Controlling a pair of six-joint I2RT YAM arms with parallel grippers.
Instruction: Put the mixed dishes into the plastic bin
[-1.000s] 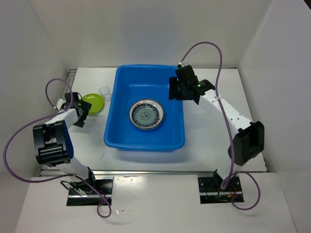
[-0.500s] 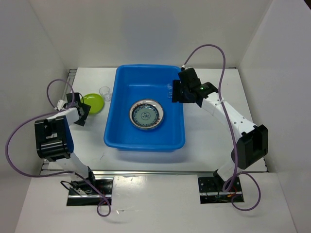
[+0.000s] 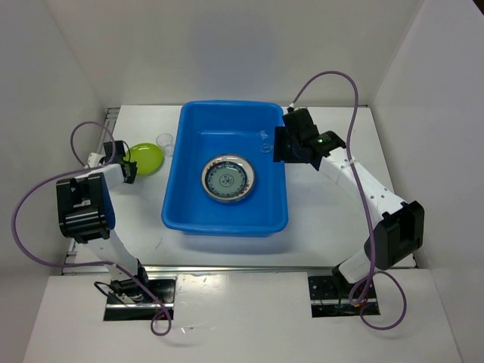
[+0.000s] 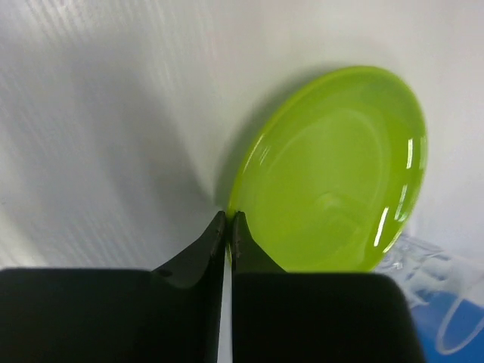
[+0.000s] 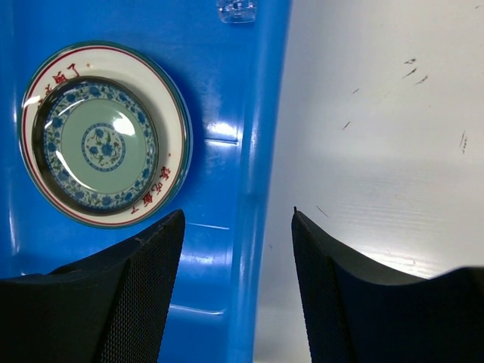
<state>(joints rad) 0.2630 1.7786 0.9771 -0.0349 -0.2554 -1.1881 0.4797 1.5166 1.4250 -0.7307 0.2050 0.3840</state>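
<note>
At the left of the overhead view, the left gripper sits on the white table, hard against the left edge of the lime-green plate. From its own camera the two black fingers are drawn together to a hairline. Their tips meet right on the plate's near-left rim, so the edge looks nipped between them. The rest of the plate spreads up and to the right of the tips, and it lies on the table outside the tub.

Just right of the plate, and close to the tub's upper-left corner, a tiny clear cup stands on the table, apart from the gripper.

The blue bin fills the middle of the frame. On its floor lies a white lettered plate with a small teal plate nested on top of it. A second clear cup sits inside near the upper-right wall.

The right gripper hangs over the tub's right wall with its fingers spread well apart and nothing between them. In its own view the stacked plates lie to the left of the fingers, the cup is at the top edge, and bare table is on the right.
</note>
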